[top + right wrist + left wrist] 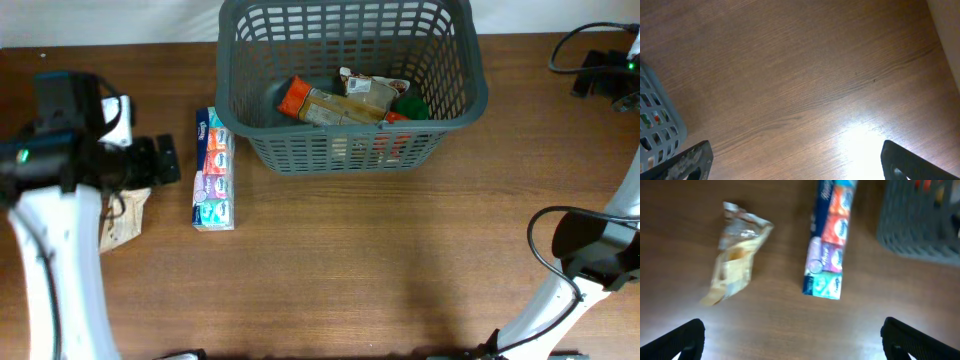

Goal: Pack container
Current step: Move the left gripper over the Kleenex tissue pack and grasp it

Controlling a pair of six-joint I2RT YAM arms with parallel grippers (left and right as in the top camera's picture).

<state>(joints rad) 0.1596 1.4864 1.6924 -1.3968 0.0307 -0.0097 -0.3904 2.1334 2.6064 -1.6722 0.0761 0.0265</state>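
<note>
Wood desk (400, 260): container (350, 150) sits far-centre, part-filled with groceries (340, 100). Left claw (792, 342) gapes wide, empty, above tissue pack (213, 170) and crumpled bag (737, 250), probably lining up a pick. Right claw (797, 162) also wide, empty, over bare desk.

- The container (345, 150), a large dark grey plastic basket with slotted lattice walls and rounded corners, is set upright on the bench (400, 260), at its far side near the middle.
- Its mouth is turned upward, and several packets (340, 105) are seen lying inside on its base.
</note>
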